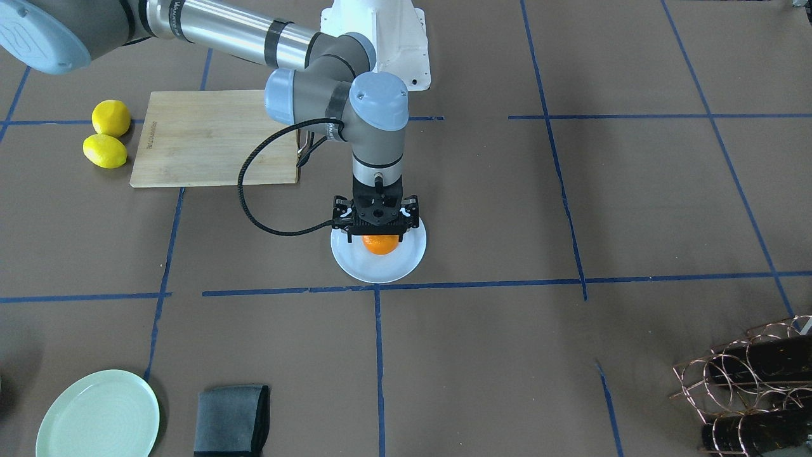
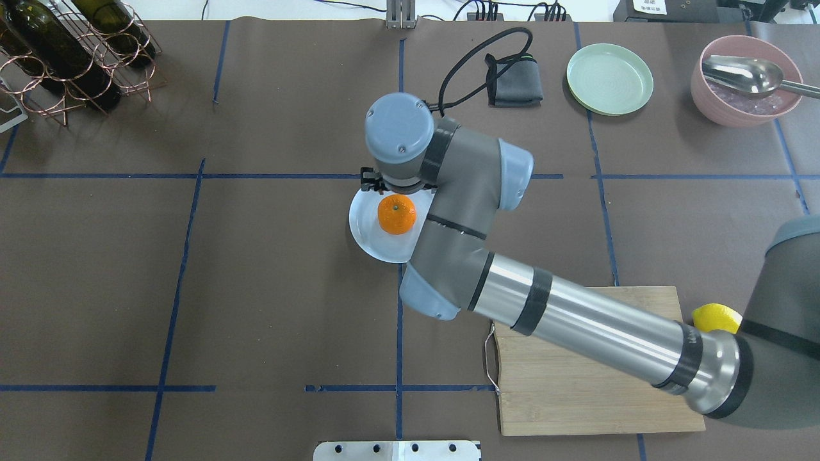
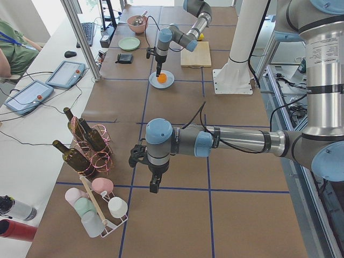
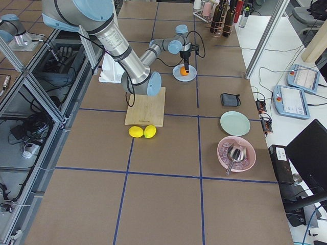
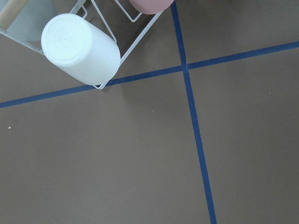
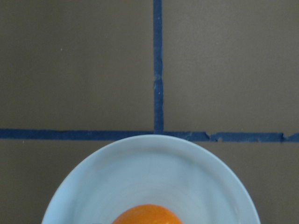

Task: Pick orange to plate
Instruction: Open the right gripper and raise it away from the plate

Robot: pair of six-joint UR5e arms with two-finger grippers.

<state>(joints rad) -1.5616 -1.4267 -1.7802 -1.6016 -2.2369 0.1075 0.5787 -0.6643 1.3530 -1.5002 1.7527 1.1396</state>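
The orange (image 1: 380, 245) (image 2: 396, 214) lies in the middle of the pale bluish-white plate (image 1: 380, 270) (image 2: 368, 238) at the table's centre, its stem dot facing up. My right gripper (image 1: 378, 232) (image 2: 388, 187) hangs straight above it, open, with a dark fingertip (image 1: 347, 235) showing beside the fruit. The right wrist view holds the plate (image 6: 149, 163) and the orange's top (image 6: 147, 214) at its lower edge. My left gripper (image 3: 153, 187) hovers over bare table close up in the exterior left view; I cannot tell whether it is open or shut.
Two lemons (image 1: 108, 134) lie beside a wooden cutting board (image 1: 216, 136) under the right arm. A pale green plate (image 1: 98, 416), a grey cloth (image 1: 231, 419), a pink bowl with a spoon (image 2: 746, 80) and a wine rack (image 1: 748, 381) line the far edge. A cup rack (image 5: 79, 49) stands near the left gripper.
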